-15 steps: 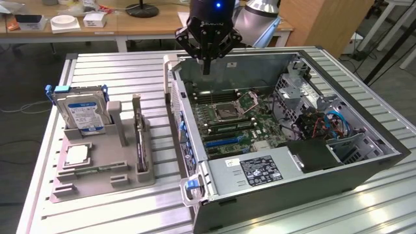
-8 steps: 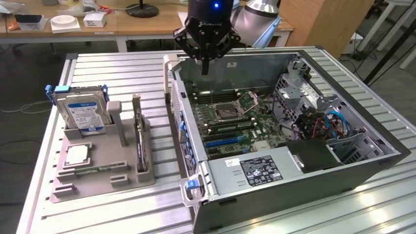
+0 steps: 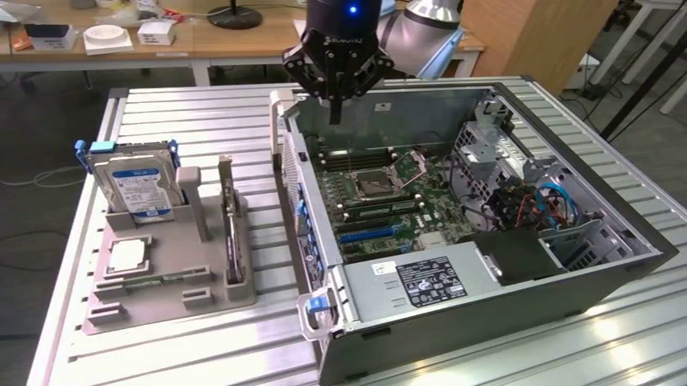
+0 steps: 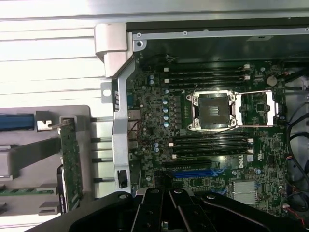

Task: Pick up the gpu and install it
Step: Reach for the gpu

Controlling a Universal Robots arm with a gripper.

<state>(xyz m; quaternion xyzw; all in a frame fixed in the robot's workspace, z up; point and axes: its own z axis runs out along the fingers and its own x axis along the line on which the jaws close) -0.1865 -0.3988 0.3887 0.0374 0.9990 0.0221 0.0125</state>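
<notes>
Grey slatted metal table (image 3: 193, 354) carries the whole setup.

Exterior view:
- My gripper (image 3: 336, 112) hangs over the inside of the open computer case (image 3: 516, 322). Fingers are pressed together into a single point with nothing between them. The tip is above the case rim, clear of the motherboard (image 3: 376, 201) below.
- The gpu (image 3: 230, 211) is well apart from me, toward the exterior view's left. It stands on its long edge in a slot of the grey parts holder (image 3: 140, 304), outside the case and just beside its side wall.
- In the same holder, further to the exterior view's left, the hard drive (image 3: 134, 189) with the blue label stands upright. The square silver CPU chip (image 3: 127, 256) lies flat in a recess nearer the camera, with a memory stick (image 3: 161, 280) lying flat next to it.
- Inside the case I see the CPU socket (image 3: 376, 183), blue expansion slots (image 3: 371, 233), and the labelled power supply (image 3: 424, 277) at the near end.

Wrist view:
- My gripper (image 4: 166, 205) shows as black linkage, closed and holding nothing.
- Below it lies the motherboard (image 4: 154, 111). The CPU socket (image 4: 215, 111) sits between two banks of memory slots, and a blue expansion slot (image 4: 193, 172) is close to my fingers.
- The gpu (image 4: 71, 164) sits beyond the case wall in the holder (image 4: 29, 179). It is seen edge-on as a green board, with a silvery metal piece (image 4: 49, 125) at one end. I am not touching it.
</notes>
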